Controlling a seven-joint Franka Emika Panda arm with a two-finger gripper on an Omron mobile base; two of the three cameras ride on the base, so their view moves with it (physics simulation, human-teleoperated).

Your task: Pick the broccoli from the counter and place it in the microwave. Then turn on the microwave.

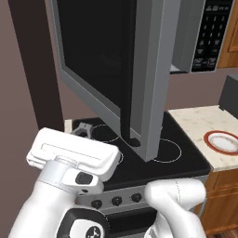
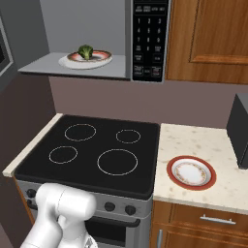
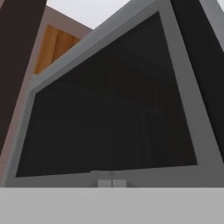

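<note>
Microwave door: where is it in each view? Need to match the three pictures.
Left base view: the open microwave door swings toward the camera and fills the upper centre, glass on the left and grey edge on the right.
Right base view: a sliver of it at the upper left edge.
Hand view: its dark glass spans the picture, close up.
Shared landmark: the black keypad in both base views.

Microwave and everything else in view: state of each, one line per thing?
microwave door: swung wide open
broccoli: inside the microwave, on its plate
plate in microwave: holds the broccoli
plate on counter: empty
cooktop: nothing on it
pincer: shut, empty, close against the door
</note>
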